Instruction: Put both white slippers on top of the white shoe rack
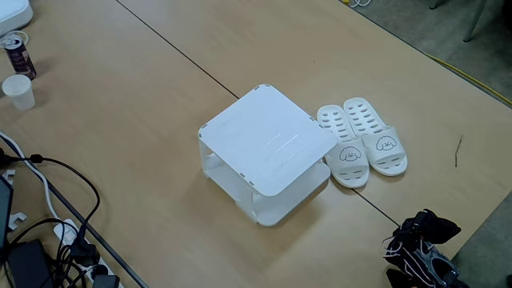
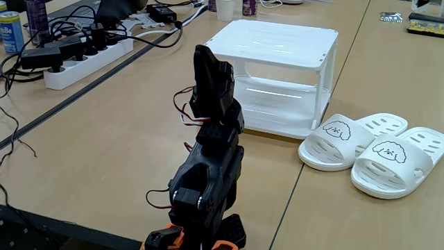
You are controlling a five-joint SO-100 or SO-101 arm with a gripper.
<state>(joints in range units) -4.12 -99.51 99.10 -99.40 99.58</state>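
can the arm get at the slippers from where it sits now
Probably yes: the slippers lie side by side on open table beside the rack, and nothing stands between them and the arm.

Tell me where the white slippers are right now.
Both white slippers sit side by side on the table, touching, just right of the white shoe rack in both fixed views; its top is bare.

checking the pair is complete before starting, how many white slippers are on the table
2. Both white slippers lie side by side on the table just beside the white shoe rack: one nearer the rack, the other on its far side. Neither is on the rack yet.
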